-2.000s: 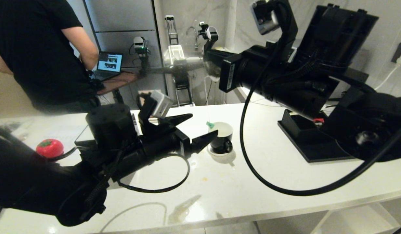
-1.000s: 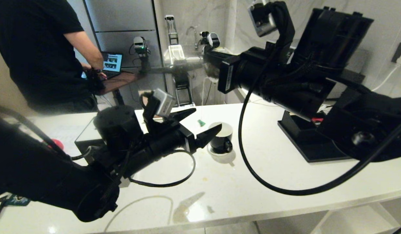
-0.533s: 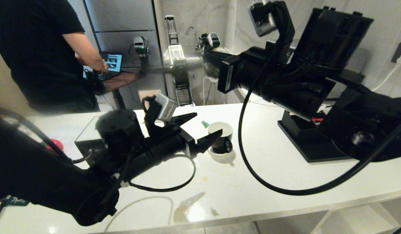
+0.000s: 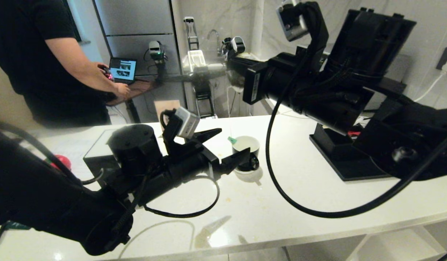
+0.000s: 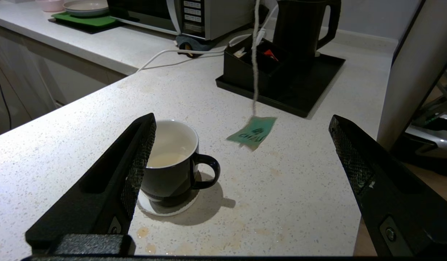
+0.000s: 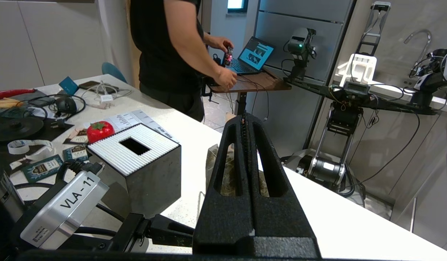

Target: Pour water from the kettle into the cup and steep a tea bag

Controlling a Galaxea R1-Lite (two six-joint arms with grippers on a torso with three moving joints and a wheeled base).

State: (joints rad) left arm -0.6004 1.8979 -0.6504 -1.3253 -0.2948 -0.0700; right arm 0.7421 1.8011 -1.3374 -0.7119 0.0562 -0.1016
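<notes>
On a white speckled counter [image 4: 281, 203], the cup [image 5: 171, 159], part-filled with pale liquid, is seen on a white coaster [image 5: 168, 206], its ear handle turned sideways to the left gripper [image 5: 241, 181], whose jaws are spread wide and grasp nothing; one finger stands just beside the cup. The right gripper [image 6: 247, 125] is held raised above the counter with its jaws clamped on the tea bag [image 6: 227, 174], the pale pouch being seen behind them. Its string [image 5: 255, 61] hangs down to a teal tag [image 5: 252, 132] dangling beside the cup. The kettle [image 5: 303, 29] stands on a black tray [image 5: 317, 83] well apart. A person [image 6: 172, 54] is pictured at a laptop [image 6: 250, 56] behind
</notes>
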